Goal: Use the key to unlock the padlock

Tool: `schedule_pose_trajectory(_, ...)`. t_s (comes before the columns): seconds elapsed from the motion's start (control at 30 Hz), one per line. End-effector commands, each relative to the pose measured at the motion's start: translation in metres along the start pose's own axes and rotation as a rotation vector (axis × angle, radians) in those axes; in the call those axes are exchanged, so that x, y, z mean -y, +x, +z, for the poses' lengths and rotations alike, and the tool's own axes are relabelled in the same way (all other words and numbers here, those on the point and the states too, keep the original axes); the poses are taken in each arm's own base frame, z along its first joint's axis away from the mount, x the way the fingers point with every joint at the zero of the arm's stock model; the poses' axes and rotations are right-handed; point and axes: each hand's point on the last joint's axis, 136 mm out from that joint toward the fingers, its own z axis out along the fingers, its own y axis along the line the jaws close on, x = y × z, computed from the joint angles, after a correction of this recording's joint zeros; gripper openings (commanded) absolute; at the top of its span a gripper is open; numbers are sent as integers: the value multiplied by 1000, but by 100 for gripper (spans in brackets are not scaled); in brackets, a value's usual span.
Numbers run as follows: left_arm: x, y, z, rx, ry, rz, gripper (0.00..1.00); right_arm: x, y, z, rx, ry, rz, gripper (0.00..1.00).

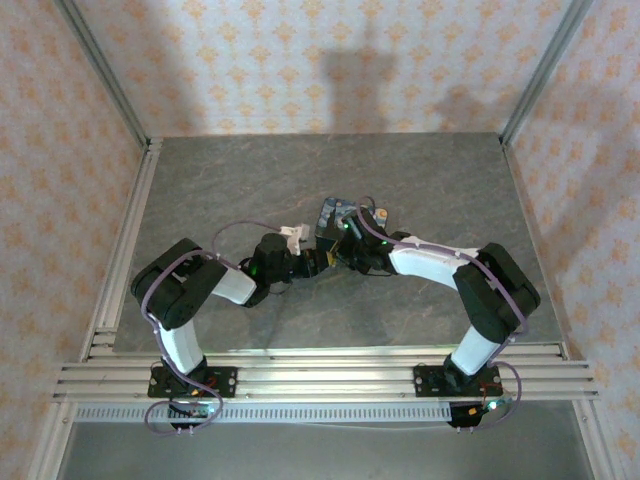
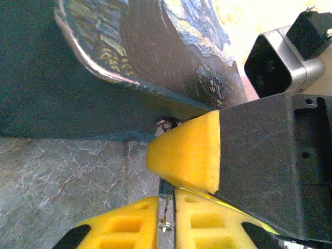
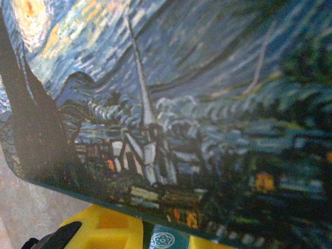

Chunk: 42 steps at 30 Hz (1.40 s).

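Centrally, on the grey table (image 1: 200, 200): Starry-Night tin box (image 1: 330, 218), with both arms reaching in at its near side. Just under the tin box's printed edge, right gripper (image 3: 158, 238), yellow fingers narrowed around the padlock (image 3: 164, 240), a teal-blue body with a pale flower emblem. Close below the tin box too, left gripper (image 2: 166, 207), almost closed, pinching the key (image 2: 165, 218) lengthwise in the slim gap between its pads. Points the key's free end up toward the tin box's rim, just beside the right gripper's yellow fingertip (image 2: 181, 155). Cannot tell whether key and padlock touch.
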Motion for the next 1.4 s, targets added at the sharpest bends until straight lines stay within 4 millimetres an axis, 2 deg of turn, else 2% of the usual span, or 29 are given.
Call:
schedule_pose_trajectory(0.0,7,-3,-1,14,45,18,19,-12,-6,-6,14,-49,24,0)
schedule_pose_trajectory(0.2,4,1,-2,-1,32,24,24,-14,-8,-5,9,-61,36,0)
schedule_pose_trajectory(0.93,1,10,2,-22,19,5,22,-14,-9,-6,10,-63,42,0)
schedule_pose_trajectory(1.3,1,16,3,-32,15,2,20,-14,-10,-5,14,-68,46,0)
schedule_pose_trajectory(1.37,1,15,3,-31,14,4,14,-15,-10,-6,14,-69,46,0)
